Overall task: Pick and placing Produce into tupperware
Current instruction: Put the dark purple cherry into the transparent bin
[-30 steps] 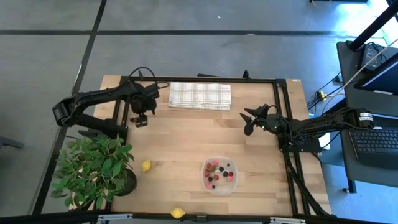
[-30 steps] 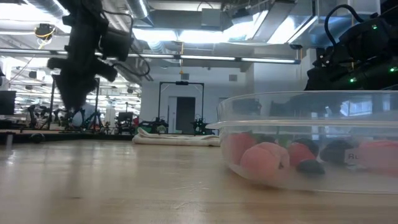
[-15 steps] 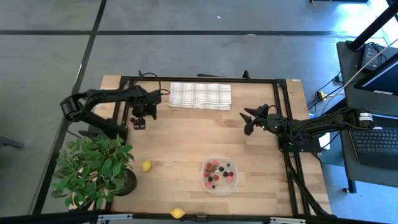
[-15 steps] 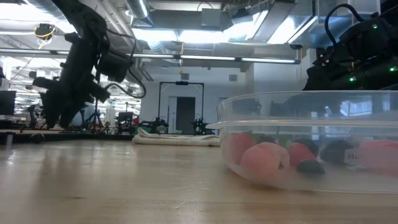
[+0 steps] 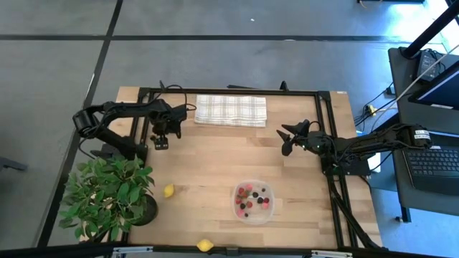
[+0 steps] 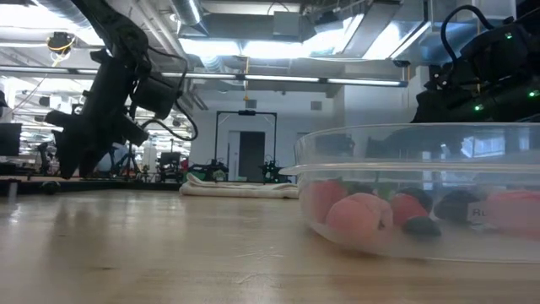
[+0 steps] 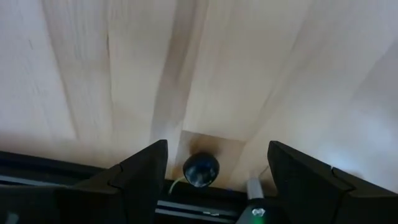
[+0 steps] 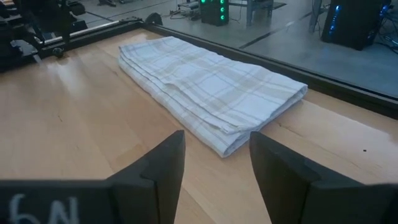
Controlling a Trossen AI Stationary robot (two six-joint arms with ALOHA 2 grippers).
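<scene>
Pincer left [image 5: 161,142] hangs part-open and empty by the bench's [image 5: 215,161] far-left corner, right pincer [image 5: 285,140] likewise empty; with one lemon [image 5: 168,190] near the plant [image 5: 107,197], a reach risks snagging leaves short of the tupperware [image 5: 253,202]

Wide bare table [image 5: 215,161] in the middle, open for any pass. The cloth [image 5: 230,110] lies flat along the far edge, low. The plant [image 5: 107,195] crowds the near left corner, a lemon [image 5: 168,190] just beside it on the wood. The tub [image 5: 254,202] sits near the front, another lemon [image 5: 205,245] at the front edge. Frame rails [image 5: 326,143] fence the sides.
</scene>
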